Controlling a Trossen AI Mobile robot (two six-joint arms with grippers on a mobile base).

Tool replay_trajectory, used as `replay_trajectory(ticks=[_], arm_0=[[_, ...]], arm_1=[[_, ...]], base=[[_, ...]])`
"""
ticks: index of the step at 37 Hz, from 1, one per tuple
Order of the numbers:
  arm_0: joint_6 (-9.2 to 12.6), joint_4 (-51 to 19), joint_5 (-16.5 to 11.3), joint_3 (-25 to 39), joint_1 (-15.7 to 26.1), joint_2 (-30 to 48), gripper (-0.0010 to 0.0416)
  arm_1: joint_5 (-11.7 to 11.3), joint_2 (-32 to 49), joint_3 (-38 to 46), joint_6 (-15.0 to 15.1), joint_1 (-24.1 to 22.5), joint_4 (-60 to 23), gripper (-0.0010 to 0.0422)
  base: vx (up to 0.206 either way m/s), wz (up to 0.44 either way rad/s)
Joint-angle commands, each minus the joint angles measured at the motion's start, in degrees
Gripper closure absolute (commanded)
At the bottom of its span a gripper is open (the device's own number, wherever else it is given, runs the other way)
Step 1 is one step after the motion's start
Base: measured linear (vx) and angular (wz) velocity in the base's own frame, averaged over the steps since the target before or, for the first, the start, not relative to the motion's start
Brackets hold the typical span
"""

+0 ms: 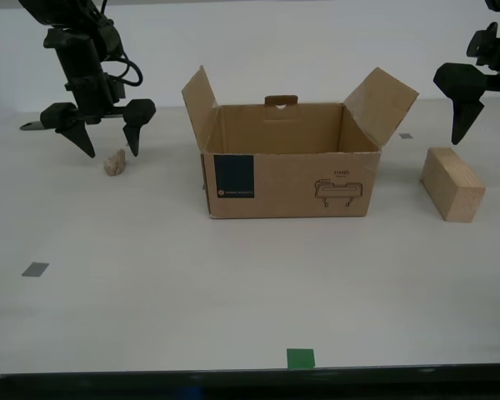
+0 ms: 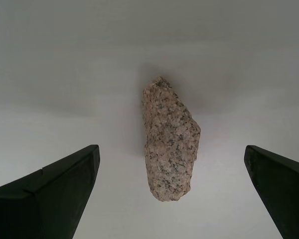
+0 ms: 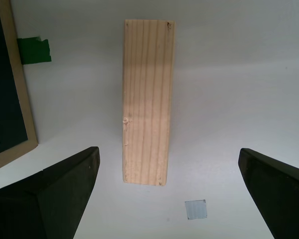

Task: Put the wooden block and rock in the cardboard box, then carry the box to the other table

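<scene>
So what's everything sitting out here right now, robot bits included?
cardboard box: one, brown, flaps open, middle of the table, nothing seen inside
wooden block: one, pale tan, on the table at the exterior view's right of the box
rock: one, pinkish-beige, on the table at the exterior view's left of the box
table: one, off-white, under everything
grey tape squares: a few, scattered on the table
green tape squares: two, one near the table's front edge, the other near the wooden block
my first gripper: black, open above the block
my second gripper: black, open above the rock
</scene>
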Motion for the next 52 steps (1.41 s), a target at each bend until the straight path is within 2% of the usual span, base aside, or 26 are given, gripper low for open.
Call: replay_trajectory(ticks=[1, 3, 4, 44, 48, 52], arm_0=[[0.55, 0.5, -4.07, 0.0, 0.04, -0.02, 0.0016], [0.55, 0.87, -7.1, 0.0, 0.04, -0.02, 0.0016], [0.55, 1.14, -7.74, 0.0, 0.04, -0.02, 0.0016], [0.5, 4.31, -7.39, 0.0, 0.17, -0.02, 0.0016], [0.48, 5.16, -7.39, -0.02, 0.17, 0.98, 0.0017], [-0.44, 5.53, -7.39, -0.2, 0.17, 3.89, 0.0016]], arm_1=[[-0.09, -0.02, 0.02, -0.13, -0.11, 0.02, 0.0014], [-0.09, -0.02, 0.02, -0.13, -0.11, 0.09, 0.0014], [-0.09, -0.02, 0.02, -0.13, -0.13, 0.15, 0.0014], [-0.11, 0.09, -0.11, -0.13, -0.24, 2.01, 0.0014], [-0.11, 0.09, -0.13, -0.13, -0.24, 2.29, 0.0014], [-0.11, 0.09, -0.13, -0.13, -0.24, 2.38, 0.0014]], base=[[0.0, 0.0], [0.0, 0.0], [0.0, 0.0], [0.0, 0.0], [0.0, 0.0], [0.0, 0.0]])
